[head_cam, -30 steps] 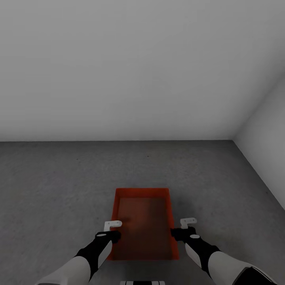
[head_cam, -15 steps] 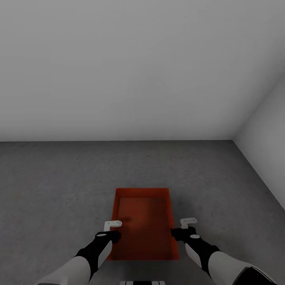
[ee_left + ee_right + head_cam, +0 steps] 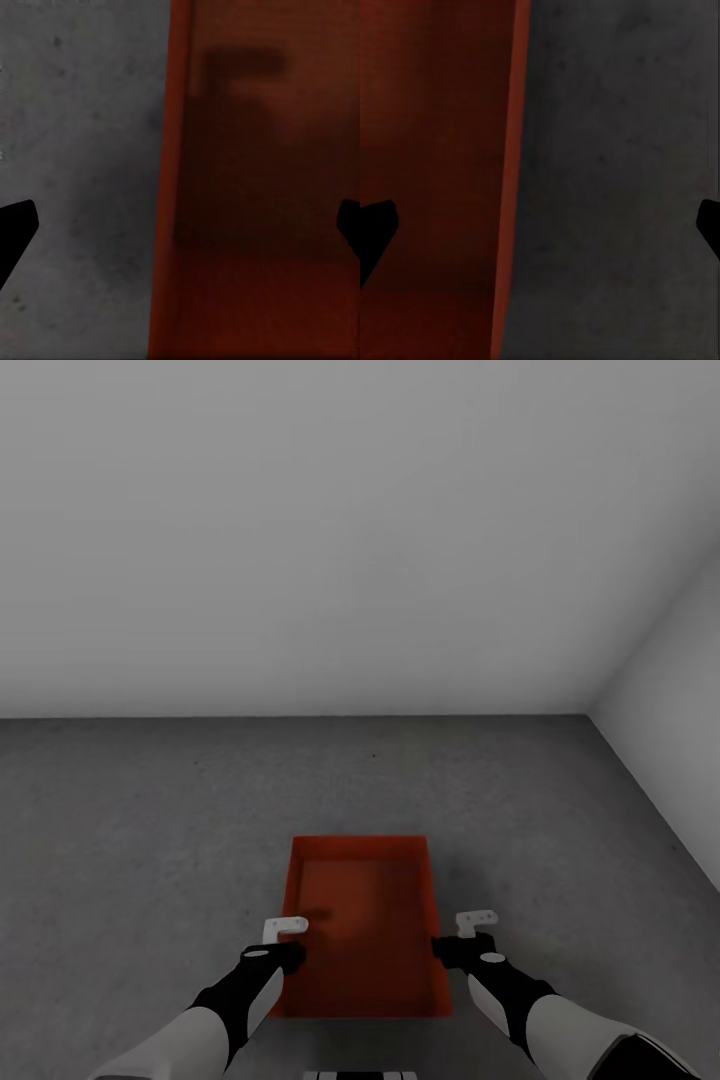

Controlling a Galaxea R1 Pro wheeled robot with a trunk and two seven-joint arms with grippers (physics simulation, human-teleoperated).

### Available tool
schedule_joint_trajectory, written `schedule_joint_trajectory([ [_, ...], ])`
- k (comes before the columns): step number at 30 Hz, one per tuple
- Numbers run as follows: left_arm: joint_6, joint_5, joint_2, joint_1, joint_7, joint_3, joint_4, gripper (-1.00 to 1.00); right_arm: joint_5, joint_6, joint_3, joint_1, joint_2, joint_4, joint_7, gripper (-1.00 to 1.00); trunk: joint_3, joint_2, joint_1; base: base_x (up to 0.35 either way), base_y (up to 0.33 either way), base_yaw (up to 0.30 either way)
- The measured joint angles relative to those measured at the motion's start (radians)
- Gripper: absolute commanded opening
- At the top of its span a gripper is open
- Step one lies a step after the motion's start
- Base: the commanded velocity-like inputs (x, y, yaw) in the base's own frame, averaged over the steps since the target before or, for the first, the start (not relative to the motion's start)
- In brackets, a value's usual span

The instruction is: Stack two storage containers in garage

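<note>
fingers (image 3: 16,229) of the left gripper (image 3: 180,229) spread wide astride the storage container's (image 3: 365,920) left wall; the right gripper (image 3: 540,229) likewise gapes astride its right wall, neither clamping. container sits on the floor (image 3: 150,810), bare concrete all around, grey walls (image 3: 350,540) well beyond.

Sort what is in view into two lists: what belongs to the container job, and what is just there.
Belongs to the job:
- orange-red shallow rectangular open-top storage container
- dark grey mottled concrete floor it lies on
- left gripper, open astride the container's one long wall
- right gripper, open astride the other

Just there:
- plain pale grey walls
</note>
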Motion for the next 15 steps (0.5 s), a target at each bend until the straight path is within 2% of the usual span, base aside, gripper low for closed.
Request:
schedule_joint_trajectory([
  [15,0.0,-0.001,0.0,0.0,0.003,0.0,0.001,1.0,0.0,0.0,0.0,0.0,0.0,0.0,0.0,1.0,0.047,0.105,-0.058,0.0,0.0,0.0],
])
